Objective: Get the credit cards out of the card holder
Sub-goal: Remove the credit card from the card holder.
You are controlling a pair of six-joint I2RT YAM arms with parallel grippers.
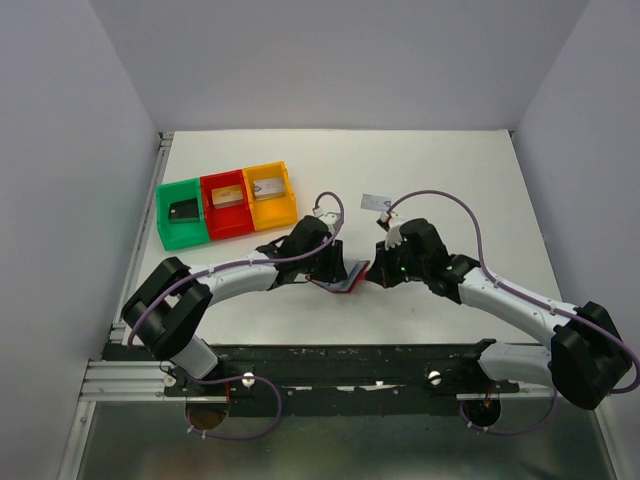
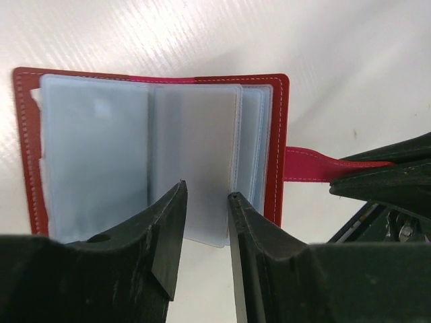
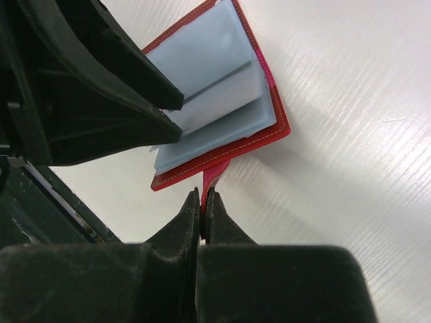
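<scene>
Left gripper, jaws apart astride sleeve of card holder; right gripper clamping snap tab; we are aiming square.

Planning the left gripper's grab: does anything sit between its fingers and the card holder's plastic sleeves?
Nothing visible. The open left gripper straddles a middle sleeve of the card holder; the right gripper pinches the snap tab, off to the side.
</scene>
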